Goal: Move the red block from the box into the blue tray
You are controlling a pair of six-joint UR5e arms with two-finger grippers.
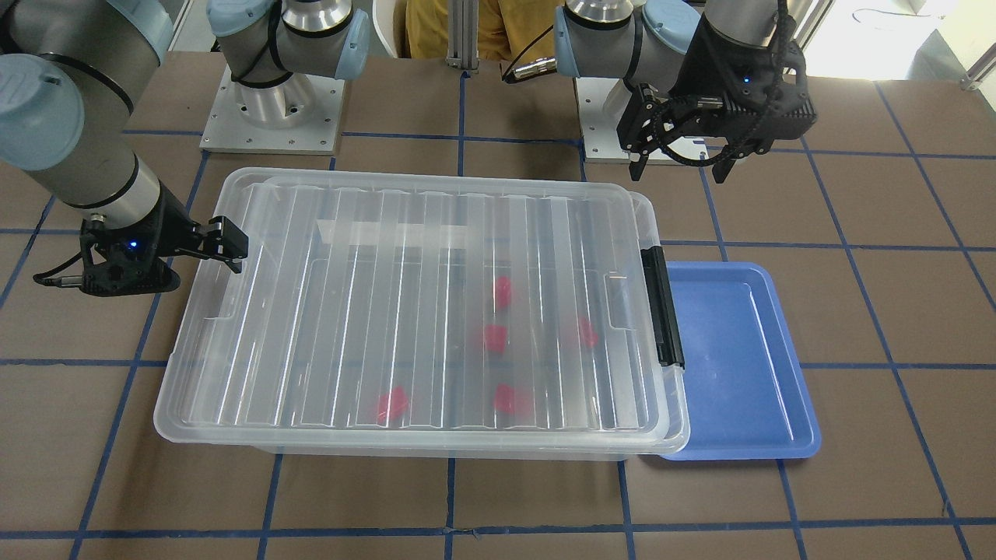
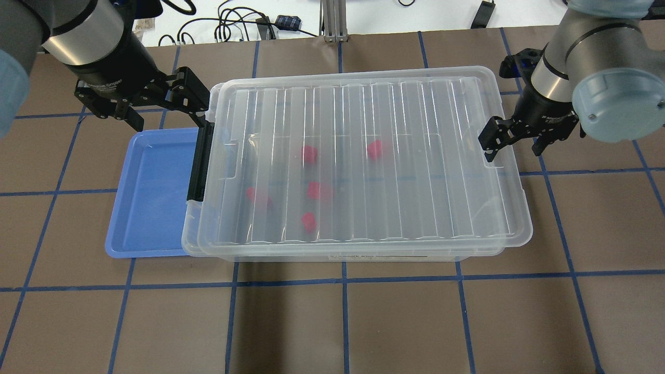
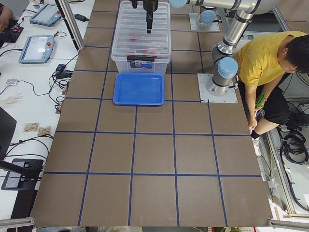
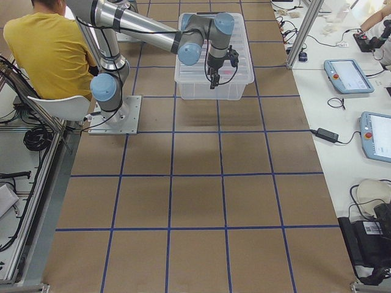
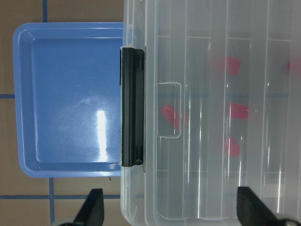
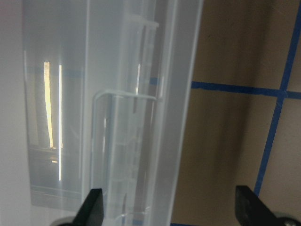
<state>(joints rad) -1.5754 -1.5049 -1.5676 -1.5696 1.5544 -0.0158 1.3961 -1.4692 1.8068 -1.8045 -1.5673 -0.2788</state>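
Several red blocks (image 2: 309, 154) lie inside the box (image 2: 415, 156), a clear bin with its ribbed lid on; they show through the lid in the front view (image 1: 503, 291) and the left wrist view (image 5: 170, 115). The blue tray (image 2: 150, 192) sits empty against the box's latch end, by the black latch (image 2: 197, 161). My left gripper (image 2: 169, 117) is open and empty, hovering above the latch end and the tray's far edge. My right gripper (image 2: 511, 148) is open and empty, straddling the rim of the box's opposite short end (image 6: 117, 94).
The brown table has a grid of blue tape lines (image 2: 343, 280). Both arm bases (image 1: 272, 109) stand behind the box. A person in a yellow shirt (image 3: 263, 58) sits beside the bases. Tablets and cables (image 3: 36, 48) lie on the side bench.
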